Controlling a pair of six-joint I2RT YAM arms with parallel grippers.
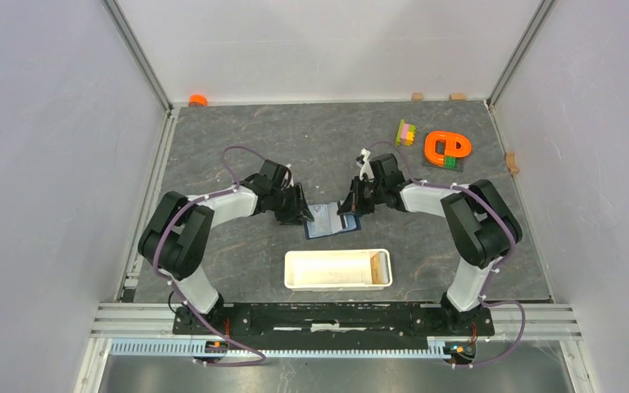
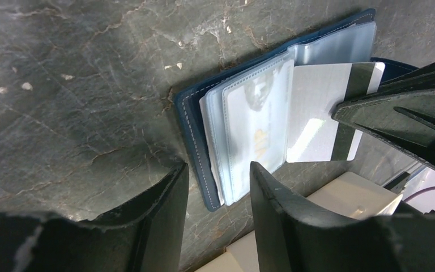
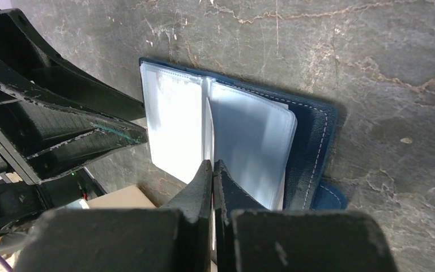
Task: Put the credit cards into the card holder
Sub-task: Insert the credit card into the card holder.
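Left wrist: card [image 2: 316, 107] in right pincer [image 2: 341, 112]

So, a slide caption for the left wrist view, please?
Right gripper holds a credit card at the open card holder.

We see the card holder [image 1: 332, 223] lying open on the table [image 1: 237, 139], with our left gripper [image 2: 218, 170] at its left and our right gripper [image 3: 212, 165] at its right. A card [image 2: 317, 107] sits partway in a sleeve. The tray [image 1: 328, 286] lies before it, and the blocks [image 1: 407, 133] lie behind, to the right.
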